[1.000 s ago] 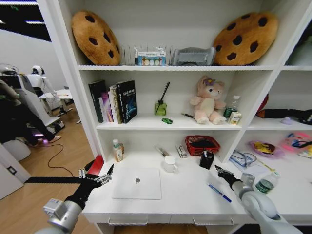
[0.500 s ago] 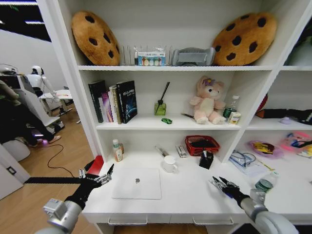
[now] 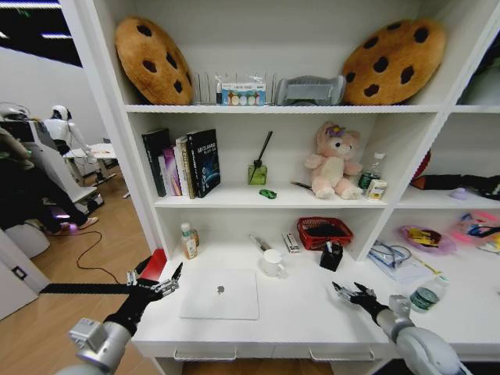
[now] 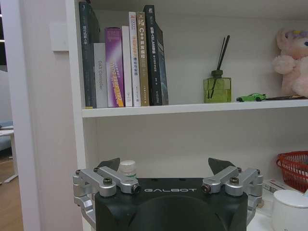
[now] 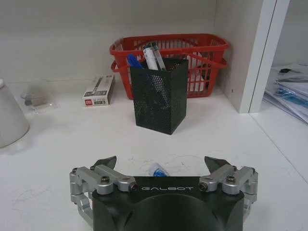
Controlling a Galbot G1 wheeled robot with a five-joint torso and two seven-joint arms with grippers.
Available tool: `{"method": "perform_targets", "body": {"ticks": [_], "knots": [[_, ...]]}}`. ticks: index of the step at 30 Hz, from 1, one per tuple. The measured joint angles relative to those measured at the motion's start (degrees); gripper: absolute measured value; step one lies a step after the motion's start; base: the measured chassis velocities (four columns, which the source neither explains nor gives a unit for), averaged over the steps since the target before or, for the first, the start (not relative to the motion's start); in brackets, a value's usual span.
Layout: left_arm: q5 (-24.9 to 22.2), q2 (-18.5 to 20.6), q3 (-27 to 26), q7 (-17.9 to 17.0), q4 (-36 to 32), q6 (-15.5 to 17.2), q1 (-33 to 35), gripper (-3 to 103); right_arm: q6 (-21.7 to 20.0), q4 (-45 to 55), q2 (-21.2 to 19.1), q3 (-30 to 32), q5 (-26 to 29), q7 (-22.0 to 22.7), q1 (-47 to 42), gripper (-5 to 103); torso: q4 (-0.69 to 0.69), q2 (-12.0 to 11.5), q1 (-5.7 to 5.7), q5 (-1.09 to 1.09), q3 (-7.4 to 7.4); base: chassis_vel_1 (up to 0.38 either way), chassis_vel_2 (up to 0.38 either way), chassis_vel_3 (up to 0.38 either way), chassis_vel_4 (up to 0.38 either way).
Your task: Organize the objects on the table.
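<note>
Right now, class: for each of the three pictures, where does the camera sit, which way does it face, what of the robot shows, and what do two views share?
Head view: on the robot's head, looking forward and down at the table and shelves; both arms show, left gripper at the table's left end, right gripper over the table.
Left wrist view: behind the open left gripper, facing the books.
Right wrist view: behind the open right gripper, low over a blue pen, facing the pen cup.
Shared: red basket, in all three.

Bright, even light falls from overhead, leaving soft shadows under the shelf boards [image 3: 269, 205]. The head view looks stretched toward its edges. Wrist views are sharp.
</note>
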Motion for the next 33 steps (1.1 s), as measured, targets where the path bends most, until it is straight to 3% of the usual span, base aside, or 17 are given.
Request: {"method": "perform_targets", "body": {"ticks": [5, 14, 17, 23, 26, 33], "knots": [[0.0, 0.0, 0.0, 0.0, 0.0, 0.0, 0.0, 100, 0.1, -1.2, 0.0, -0.8, -0.3, -0.7, 0.8, 100, 0.01, 0.0, 0.0, 0.0, 0.0, 0.0, 0.0, 0.0, 0.0], [0.0, 0.0, 0.0, 0.0, 0.0, 0.0, 0.0, 100, 0.3, -4.0, -0.1, -6.1, -2.1, -1.0, 5.0, 82, 0.02, 0.0, 0.0, 0.0, 0.0, 0.0, 0.0, 0.0, 0.0], [0.0, 0.0, 0.0, 0.0, 0.0, 0.0, 0.0, 100, -0.1, -3.7, -0.2, -7.1, -2.3, -1.0, 5.7, 69, 0.02, 0.0, 0.01, 0.0, 0.0, 0.0, 0.0, 0.0, 0.0], [0.0, 0.0, 0.0, 0.0, 0.0, 0.0, 0.0, 100, -0.2, -3.3, -0.2, -7.0, -2.7, -1.3, 4.9, 52, 0.01, 0.0, 0.01, -0.01, 0.0, 0.0, 0.0, 0.0, 0.0], [0.0, 0.0, 0.0, 0.0, 0.0, 0.0, 0.0, 100, 0.1, -2.9, 0.0, -6.0, -2.9, -1.8, 3.5, 36, 0.01, 0.0, 0.01, -0.01, 0.0, 0.0, 0.0, 0.0, 0.0], [0.0, 0.0, 0.0, 0.0, 0.0, 0.0, 0.0, 100, 0.9, -2.8, 0.0, -4.8, -3.0, -2.2, 2.4, 15, 0.01, 0.0, 0.01, 0.0, 0.0, 0.0, 0.0, 0.0, 0.0]]}}
